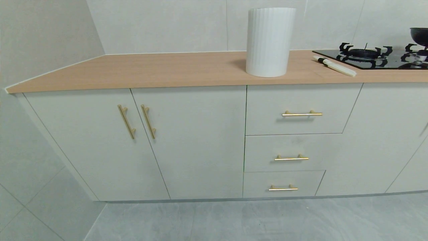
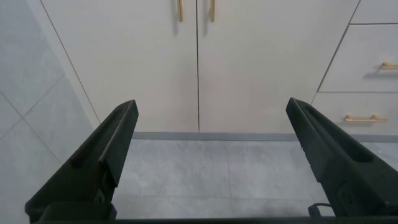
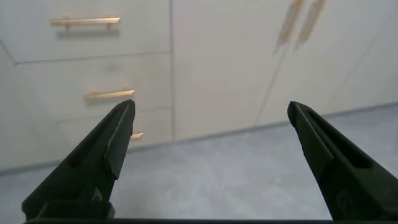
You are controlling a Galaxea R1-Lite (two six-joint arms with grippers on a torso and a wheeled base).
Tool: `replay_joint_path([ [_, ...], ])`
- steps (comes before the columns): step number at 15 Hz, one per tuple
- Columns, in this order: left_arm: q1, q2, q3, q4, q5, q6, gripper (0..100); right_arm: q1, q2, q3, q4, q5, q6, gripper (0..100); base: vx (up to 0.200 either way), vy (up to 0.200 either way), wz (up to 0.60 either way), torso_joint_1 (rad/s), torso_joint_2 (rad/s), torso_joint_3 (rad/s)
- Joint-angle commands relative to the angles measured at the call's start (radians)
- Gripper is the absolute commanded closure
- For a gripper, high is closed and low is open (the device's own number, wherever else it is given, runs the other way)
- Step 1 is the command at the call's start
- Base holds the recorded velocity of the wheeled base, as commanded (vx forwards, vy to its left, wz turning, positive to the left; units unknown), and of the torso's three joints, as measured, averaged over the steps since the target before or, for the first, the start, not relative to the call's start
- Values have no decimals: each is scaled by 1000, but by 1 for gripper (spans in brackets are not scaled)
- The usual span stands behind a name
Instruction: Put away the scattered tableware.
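Left gripper low over the floor, aimed at the double doors, jaws spread wide, holding nothing. Right gripper same pose, released, facing the drawer stack. White utensil lies upper right in the head view, on the countertop near its front edge, just beside the hob. Ribbed white container stands to its left, apart.
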Motion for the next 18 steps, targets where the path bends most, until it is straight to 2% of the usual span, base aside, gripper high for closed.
replay_joint_path([
  [1, 1, 0, 0, 0, 1, 1, 0, -65, -196, 72, 14, 16, -24, 0, 0, 0, 0, 0, 0, 0],
  [4, 1, 0, 0, 0, 1, 1, 0, -67, -202, 205, -70, 155, 76, 0, 0, 0, 0, 0, 0, 0],
  [8, 1, 0, 0, 0, 1, 1, 0, -67, -202, 495, -406, 374, 76, 0, 0, 0, 0, 0, 0, 0],
  [10, 1, 0, 0, 0, 1, 1, 0, -67, -202, 495, -379, 408, 79, 0, 0, 0, 0, 0, 0, 0],
  [13, 1, 0, 0, 0, 1, 1, 0, -67, -202, 492, -253, 414, 79, 0, 0, 0, 0, 0, 0, 0],
  [18, 1, 0, 0, 0, 0, 1, 0, -67, -202, 495, -273, 414, 99, 0, 0, 0, 0, 0, 0, 0],
])
